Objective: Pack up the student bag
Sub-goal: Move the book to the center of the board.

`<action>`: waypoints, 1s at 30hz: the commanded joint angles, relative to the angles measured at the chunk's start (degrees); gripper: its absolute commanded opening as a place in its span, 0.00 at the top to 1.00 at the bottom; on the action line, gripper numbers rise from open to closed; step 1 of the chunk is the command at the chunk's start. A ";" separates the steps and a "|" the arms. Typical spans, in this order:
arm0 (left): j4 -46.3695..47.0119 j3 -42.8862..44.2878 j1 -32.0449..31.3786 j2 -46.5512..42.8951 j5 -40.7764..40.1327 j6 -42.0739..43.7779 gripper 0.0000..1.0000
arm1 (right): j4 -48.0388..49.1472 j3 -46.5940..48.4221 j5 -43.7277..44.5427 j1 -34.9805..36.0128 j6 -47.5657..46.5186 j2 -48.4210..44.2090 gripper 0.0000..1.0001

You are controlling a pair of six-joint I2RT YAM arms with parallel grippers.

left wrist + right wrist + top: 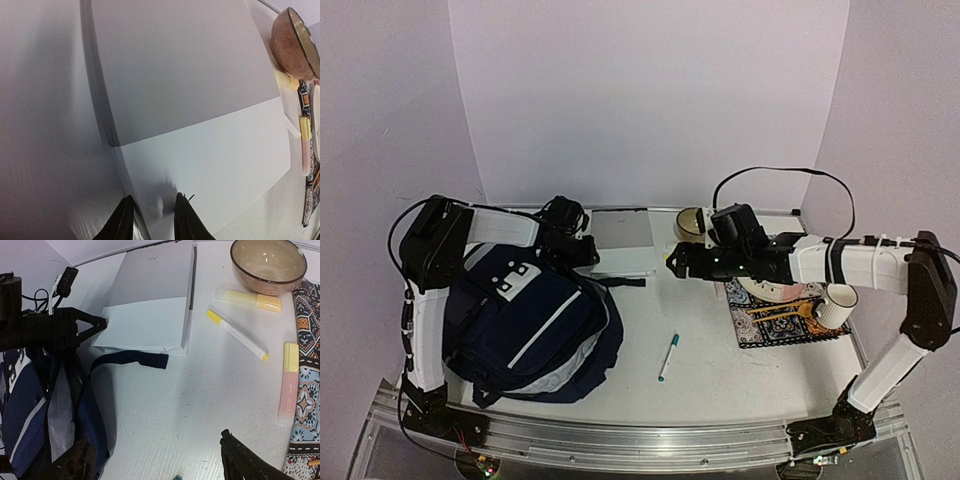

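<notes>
The student bag (530, 325), dark navy with white stripes, lies on the table at the left; its side shows in the right wrist view (30, 410). A grey-and-white book (620, 240) lies behind it. My left gripper (588, 250) is at the book's left edge (200, 125). Its jaws stand a little apart astride that edge, not visibly clamped (154, 220). From the right wrist it shows as a dark wedge (102, 322) touching the book (150, 315). My right gripper (675, 262) is wide open and empty above bare table (155, 460).
A black bag strap (135, 359) lies in front of the book. A teal pen (667, 357) lies mid-table. At the right are a brown bowl (267, 265), yellow highlighters (247, 299), a pink marker (288, 385), a patterned mat (785, 318), a plate and a mug (835, 305).
</notes>
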 commanded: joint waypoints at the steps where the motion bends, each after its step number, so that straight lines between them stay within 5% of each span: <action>1: -9.85 -6.63 -3.53 -2.75 0.44 1.55 0.72 | 2.35 2.15 -2.97 -0.16 1.60 2.19 0.14; 12: -9.88 -14.32 -7.70 -10.51 3.90 -2.87 0.72 | 4.41 3.14 -4.84 -0.13 7.29 9.31 0.16; 30: -6.43 -15.23 -8.75 -15.90 13.50 -11.40 0.64 | 8.32 5.39 -9.83 -0.33 9.49 19.34 0.20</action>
